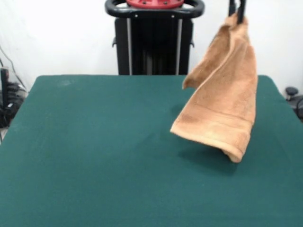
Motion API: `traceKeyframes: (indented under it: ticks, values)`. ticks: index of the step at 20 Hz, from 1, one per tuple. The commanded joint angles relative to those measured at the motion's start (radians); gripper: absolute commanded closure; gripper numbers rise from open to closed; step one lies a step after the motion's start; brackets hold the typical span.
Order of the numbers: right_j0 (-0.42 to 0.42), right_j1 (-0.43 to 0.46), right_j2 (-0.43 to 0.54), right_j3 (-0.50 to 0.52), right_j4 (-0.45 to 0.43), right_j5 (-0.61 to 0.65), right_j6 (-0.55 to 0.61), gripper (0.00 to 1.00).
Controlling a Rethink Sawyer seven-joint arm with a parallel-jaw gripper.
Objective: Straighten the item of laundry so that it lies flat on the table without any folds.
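Jaws pinched on the towel (pixel 222 101) corner — we should lower slowly, dragging it across the counter (pixel 94 142) — unfolding flat

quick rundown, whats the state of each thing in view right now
towel: lifted off the table, hanging by its top corner from the gripper, draped and folded, lower edge curled
gripper: at the top edge, shut on the towel corner
table: green cloth, a shadow under the towel
pedestal: upright at the table's far side
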Motion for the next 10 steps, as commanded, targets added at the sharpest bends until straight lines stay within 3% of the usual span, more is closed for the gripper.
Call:
traceKeyframes:
  ticks: [1, 10]
  values:
    - [0.035, 0.001, 0.169, 0.254, 0.201, -0.022, 0.280, 1.00]
    - [0.085, -0.003, 0.192, 0.296, 0.313, -0.056, 0.313, 1.00]
